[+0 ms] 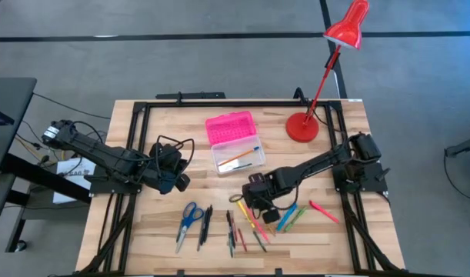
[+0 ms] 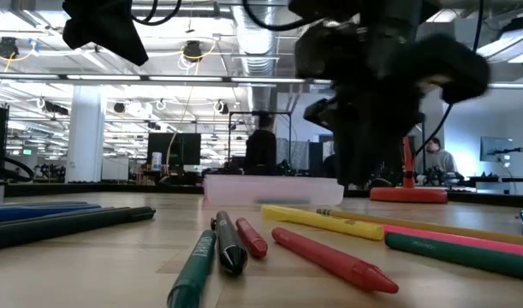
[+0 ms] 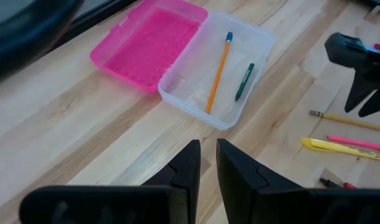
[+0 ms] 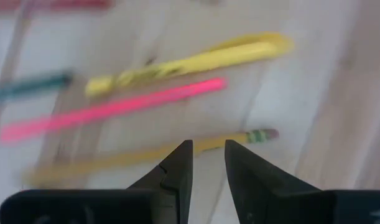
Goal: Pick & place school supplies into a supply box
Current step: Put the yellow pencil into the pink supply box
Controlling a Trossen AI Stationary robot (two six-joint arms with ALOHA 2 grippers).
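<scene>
Roughly fifteen pens (image 1: 254,224), pencils and markers outside, two inside supply box (image 1: 238,156).

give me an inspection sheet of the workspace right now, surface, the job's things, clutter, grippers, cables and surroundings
Surface: wooden table, framed by black rails.
Job's things: supply box open, pink lid laid back; an orange pencil and a green marker lie inside. Scissors and loose pens, pencils and markers lie on the table's near half.
Clutter: red desk lamp beside the box.
Grippers: left gripper empty, fingers slightly apart, short of the box. Right gripper open above a yellow pencil, holding nothing.
Cables: black cables loop over the left arm.
Surroundings: people at desks behind the table.
</scene>
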